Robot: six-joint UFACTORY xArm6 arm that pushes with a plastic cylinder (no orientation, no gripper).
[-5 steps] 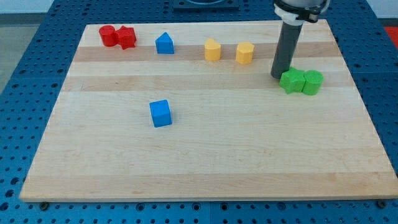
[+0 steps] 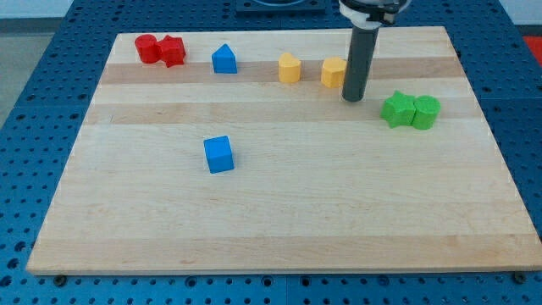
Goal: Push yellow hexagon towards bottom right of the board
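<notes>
On the board (image 2: 279, 212), my tip (image 2: 353, 98) stands just beside the yellow hexagon (image 2: 332, 73).

Wooden board (image 2: 279, 229) carries, around the blue cube (image 2: 218, 154): two red blocks (image 2: 159, 50) up-left, blue house-shaped block (image 2: 223, 58) above, two yellow blocks (image 2: 310, 70), possibly hexagons, up-right, two green blocks (image 2: 410, 111) far right.

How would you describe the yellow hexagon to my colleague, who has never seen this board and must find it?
Start at the wooden board and follow the row of blocks along the view's top. Two yellow blocks sit there side by side. The yellow hexagon is the one toward the view's right, flat-topped, just to the left of my tip, unlike the other yellow block.
</notes>
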